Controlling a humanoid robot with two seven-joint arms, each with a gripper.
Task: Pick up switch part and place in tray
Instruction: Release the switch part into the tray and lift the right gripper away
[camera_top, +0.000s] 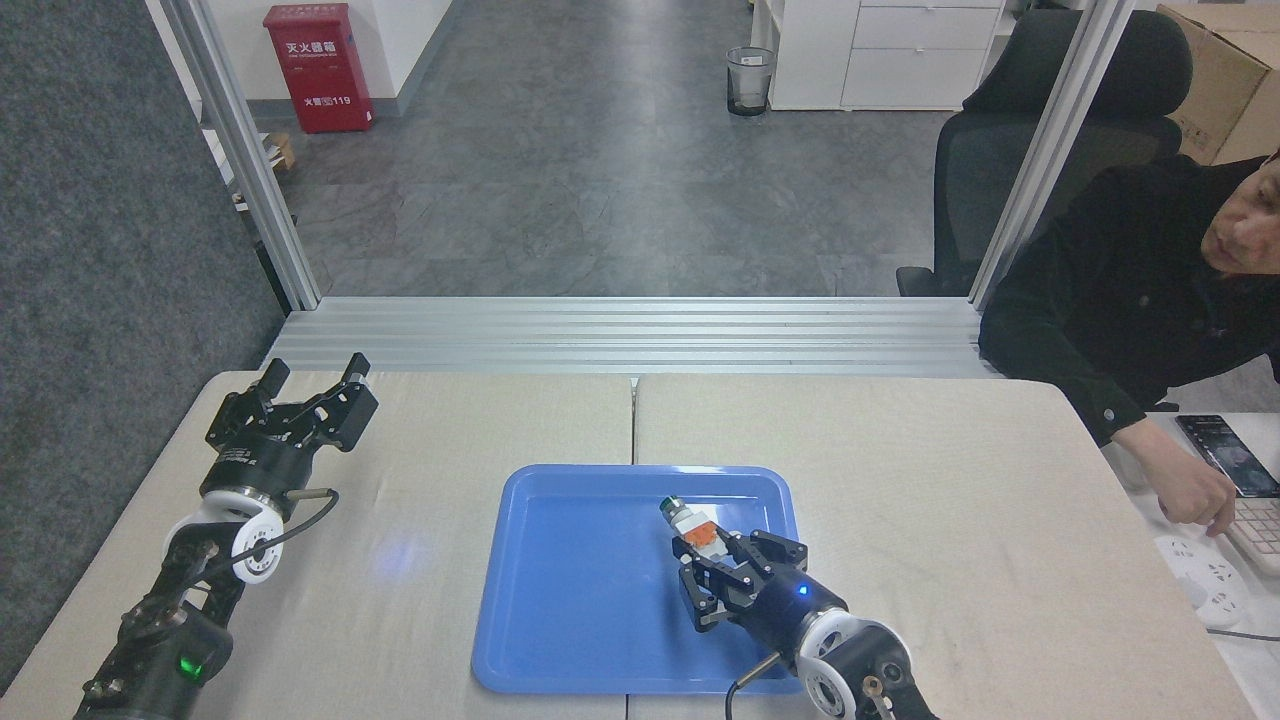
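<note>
The switch part, a small white block with an orange middle and a silver-and-green button end, sticks out up-left from my right gripper, which is shut on it. Both are over the right half of the glossy blue tray in the middle of the table. I cannot tell whether the part touches the tray floor. My left gripper rests over the table's far left corner, open, with nothing between its fingers.
A seated person in black leans in at the right, one hand by a phone and keyboard. A white power strip lies near the right edge. A seam splits the tabletop.
</note>
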